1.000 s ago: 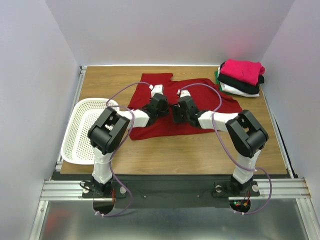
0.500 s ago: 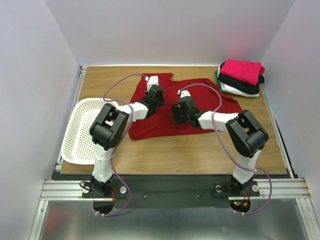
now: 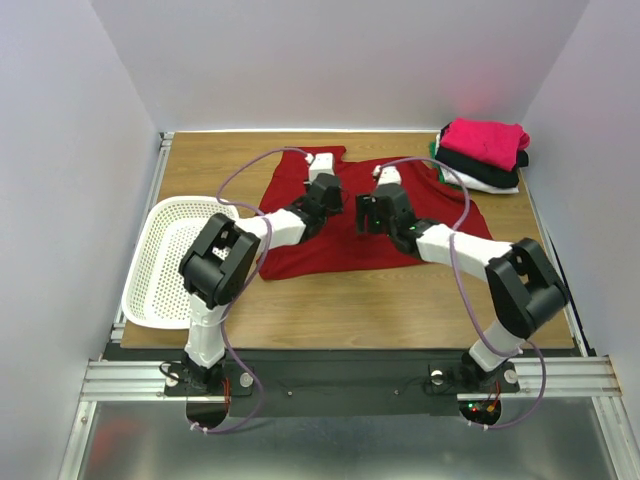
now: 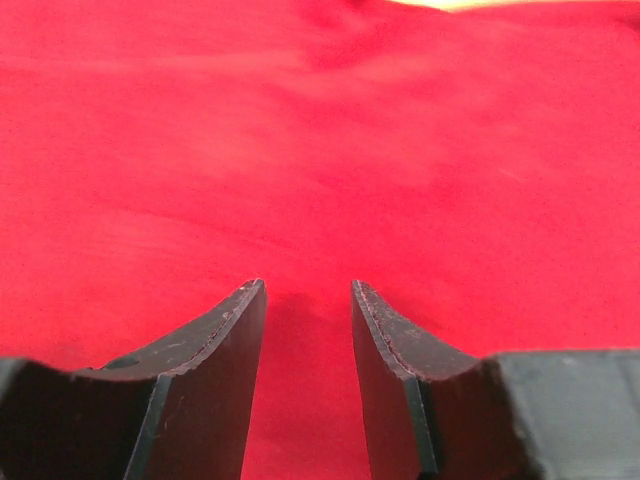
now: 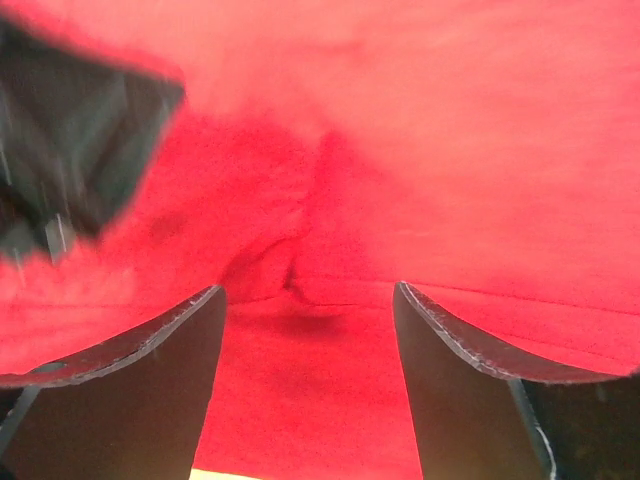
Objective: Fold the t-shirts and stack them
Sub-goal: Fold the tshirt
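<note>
Okay, nearest: bare desk [image 3: 400, 300] wood in front of the two arm bases, white basket [image 3: 135, 290] at the left edge. Mid-desk the dark red t-shirt [image 3: 340, 255] lies spread mostly flat, one sleeve poking toward the far side, some ripples. Both arms reach out over its middle: left jaws released, a gap between them with nothing in it, only red cloth underneath; right jaws released wider, straddling a small raised wrinkle, not pinching it, can't tell if the tips touch the fabric. Far right corner: folded stack, pink t-shirt [image 3: 485, 140] on top, black t-shirt [image 3: 480, 163] under it, white t-shirt [image 3: 480, 183] below, green t-shirt [image 3: 436, 152] peeking out at its left side. Judgement: the red one is light, limp, not fragile, will sag and bunch if lifted from the centre, and drag on the wood; better pinched at hem corners or shoulder edges, one arm per side, so the fold line comes out straight
</note>
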Robot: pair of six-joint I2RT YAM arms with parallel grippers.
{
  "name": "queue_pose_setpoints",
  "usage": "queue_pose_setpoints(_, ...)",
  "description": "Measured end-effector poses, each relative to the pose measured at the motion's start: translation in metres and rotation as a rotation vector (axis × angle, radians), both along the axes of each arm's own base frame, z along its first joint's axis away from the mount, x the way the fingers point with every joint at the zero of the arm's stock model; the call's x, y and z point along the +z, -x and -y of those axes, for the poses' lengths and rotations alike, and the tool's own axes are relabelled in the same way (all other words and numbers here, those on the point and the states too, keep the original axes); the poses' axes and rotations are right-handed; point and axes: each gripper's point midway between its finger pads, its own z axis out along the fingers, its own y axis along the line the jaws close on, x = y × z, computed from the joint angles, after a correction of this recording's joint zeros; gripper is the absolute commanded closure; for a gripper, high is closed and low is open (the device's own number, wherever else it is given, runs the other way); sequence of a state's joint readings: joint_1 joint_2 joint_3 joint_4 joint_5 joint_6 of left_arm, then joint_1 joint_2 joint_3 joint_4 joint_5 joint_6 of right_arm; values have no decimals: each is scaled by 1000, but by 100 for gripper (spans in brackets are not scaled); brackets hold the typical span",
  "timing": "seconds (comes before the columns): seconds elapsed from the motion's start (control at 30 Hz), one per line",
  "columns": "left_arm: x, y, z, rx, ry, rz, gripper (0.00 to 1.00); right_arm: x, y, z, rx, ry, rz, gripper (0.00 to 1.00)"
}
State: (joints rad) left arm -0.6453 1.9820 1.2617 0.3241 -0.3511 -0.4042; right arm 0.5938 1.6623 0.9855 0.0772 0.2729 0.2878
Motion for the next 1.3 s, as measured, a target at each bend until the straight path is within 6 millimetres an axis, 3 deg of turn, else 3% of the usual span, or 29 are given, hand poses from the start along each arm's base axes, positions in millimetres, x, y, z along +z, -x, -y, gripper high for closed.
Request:
queue_pose_setpoints(0.13,2,30,43,-108,42,6,50,17,-9,37,-101,-34,33,23)
queue_pose_setpoints(0.17,-2,41,54,-139,51,-1,50,15,-13,57,-154,-36,32,23)
queue_pose_setpoints(0.23,-10,57,67,-184,57,-21,50,8,-15,78,-213,-32,19,23)
queue_pose_setpoints(0.33,-23,71,71,-211,74,-45,50,-8,-14,100,-282,-22,-18,22)
queue_pose_setpoints(0.43,-43,80,59,-203,65,-79,50,-25,-14,108,-317,-19,-55,22)
queue_pose_setpoints(0.7,-51,94,41,-187,125,-52,50,-66,-2,107,-337,-36,-155,22)
queue_pose_setpoints(1.03,-51,107,17,-165,173,-24,50,-66,7,83,-294,-112,-154,19)
queue_pose_setpoints(1.3,-52,113,5,-149,178,-14,50,-66,41,51,-235,-148,-174,18)
